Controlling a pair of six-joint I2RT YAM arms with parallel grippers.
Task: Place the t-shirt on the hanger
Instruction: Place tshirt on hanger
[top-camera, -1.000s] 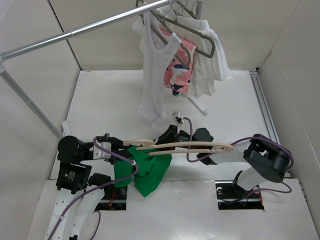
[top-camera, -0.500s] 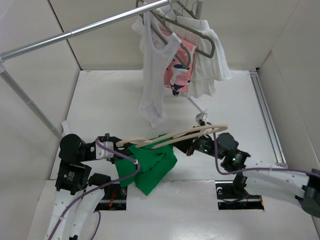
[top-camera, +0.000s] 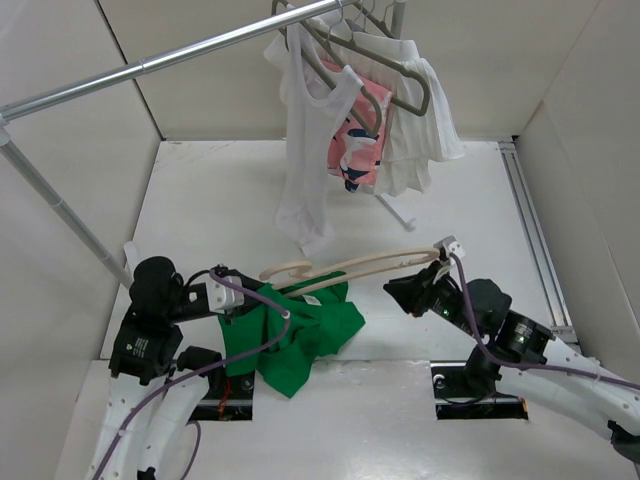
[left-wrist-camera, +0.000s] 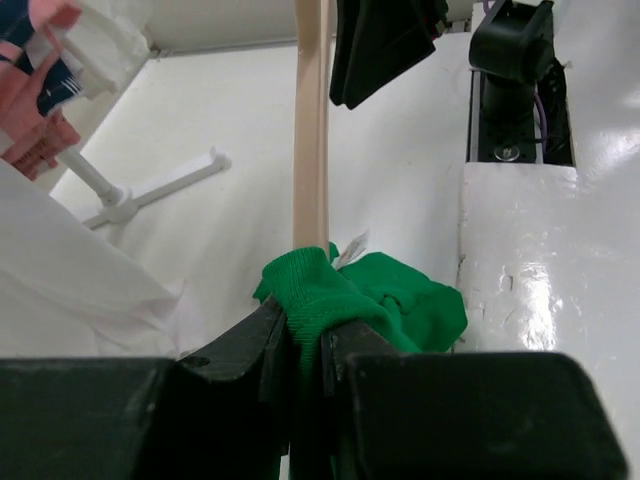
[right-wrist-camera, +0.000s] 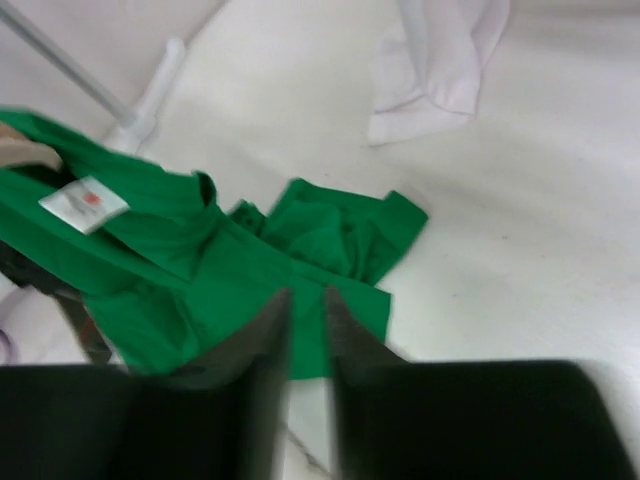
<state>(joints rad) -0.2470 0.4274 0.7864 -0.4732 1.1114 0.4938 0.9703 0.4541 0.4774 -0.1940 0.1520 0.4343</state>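
Dressing the hanger with the t-shirt, at the near edge of the table, left of centre. The left claw is pressed together on a bunched fold of green cloth. The hanger rises out of that same fold; whether its end is also in the pinch cannot be told. The right claw stands slightly parted, a narrow slit between its fingers and nothing in it. In the top view it sits just under the hanger's far arm; contact cannot be told.

The step appears to be working a hanger arm through the neck opening. To do it well, the left pinch should act as a firm anchor. The right claw should take the collar beside the label and draw it along the arm without pulling the hanger out of the fold.

From the right claw the t-shirt lies ahead and below, near but apart. At the left claw it is in the grip and hangs down to the table.
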